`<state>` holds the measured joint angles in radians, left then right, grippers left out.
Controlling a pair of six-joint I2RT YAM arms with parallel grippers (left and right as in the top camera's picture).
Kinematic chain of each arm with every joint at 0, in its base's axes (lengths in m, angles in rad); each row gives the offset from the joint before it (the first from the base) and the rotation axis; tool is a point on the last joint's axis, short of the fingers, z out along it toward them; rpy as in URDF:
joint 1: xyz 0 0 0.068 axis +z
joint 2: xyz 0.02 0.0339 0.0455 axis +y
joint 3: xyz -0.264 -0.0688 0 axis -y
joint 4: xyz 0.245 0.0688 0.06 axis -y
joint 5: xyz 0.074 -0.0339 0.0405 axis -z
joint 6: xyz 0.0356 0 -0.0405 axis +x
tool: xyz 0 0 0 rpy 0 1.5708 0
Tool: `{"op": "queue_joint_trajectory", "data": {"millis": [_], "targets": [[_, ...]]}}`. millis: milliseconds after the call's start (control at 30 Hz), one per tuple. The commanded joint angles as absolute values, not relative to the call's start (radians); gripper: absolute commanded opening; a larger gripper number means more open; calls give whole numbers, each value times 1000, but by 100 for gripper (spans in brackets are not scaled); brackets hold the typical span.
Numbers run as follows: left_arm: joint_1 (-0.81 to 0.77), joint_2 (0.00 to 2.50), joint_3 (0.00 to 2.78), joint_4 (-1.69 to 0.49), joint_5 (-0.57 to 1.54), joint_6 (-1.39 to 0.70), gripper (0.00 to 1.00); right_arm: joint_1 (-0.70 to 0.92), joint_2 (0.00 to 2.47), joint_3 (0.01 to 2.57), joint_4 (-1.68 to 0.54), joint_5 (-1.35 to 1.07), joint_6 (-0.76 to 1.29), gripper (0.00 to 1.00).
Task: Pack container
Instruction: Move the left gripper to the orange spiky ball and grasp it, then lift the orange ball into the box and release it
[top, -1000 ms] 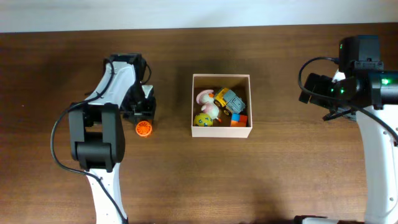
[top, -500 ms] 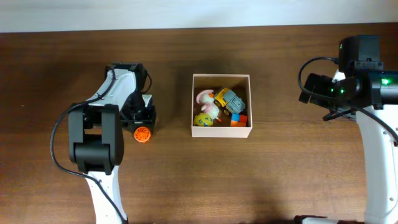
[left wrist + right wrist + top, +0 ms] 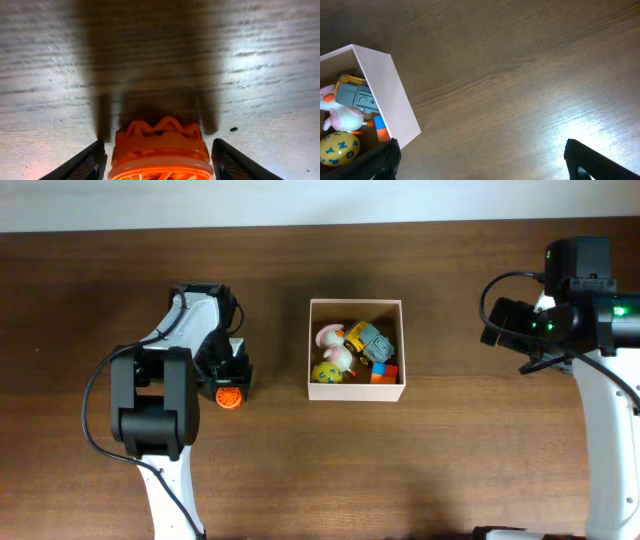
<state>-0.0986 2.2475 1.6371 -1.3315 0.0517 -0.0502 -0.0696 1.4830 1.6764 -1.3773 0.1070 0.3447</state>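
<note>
The container (image 3: 312,340) stands at the table's middle, a cream-walled box holding several toys: a yellow ball, a pink-white duck, a grey-yellow truck and orange and blue blocks. It also shows in the right wrist view (image 3: 390,95). An orange ridged round toy (image 3: 230,397) lies on the table left of the container. My left gripper (image 3: 229,383) is open and straddles this toy; in the left wrist view the toy (image 3: 160,145) sits between the fingers (image 3: 160,167) with a gap on each side. My right gripper (image 3: 505,330) is open and empty, above bare table right of the container (image 3: 480,165).
The table is dark brown wood (image 3: 420,470). A pale wall edge runs along the far side (image 3: 320,200). The left arm's base and the right arm's base stand at the front left and front right.
My left gripper has moved toward the table's front and come down around the orange toy, which has shifted slightly the same way. The right arm has not moved.
</note>
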Motion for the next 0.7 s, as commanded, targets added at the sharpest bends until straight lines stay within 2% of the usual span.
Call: {"op": "queue_joint_trajectory", "data": {"millis": [0,167,233,333,667], "targets": [[-96,2228,1621,-1332,60,-61,68,-73,1484,1673,-1377,105,357,99],[-96,2228,1620,-1331,67,-69,68,-73,1484,1673,-1377,105,357,99],[-96,2228,1620,-1328,67,-69,62,-73,1484,1673,-1377,105,357,99],[-96,2228,1620,-1325,67,-67,44,-73,1484,1673,-1377,105,357,99],[-118,2101,1732,-1394,67,-67,40,-73,1484,1673,-1377,105,357,99]]}}
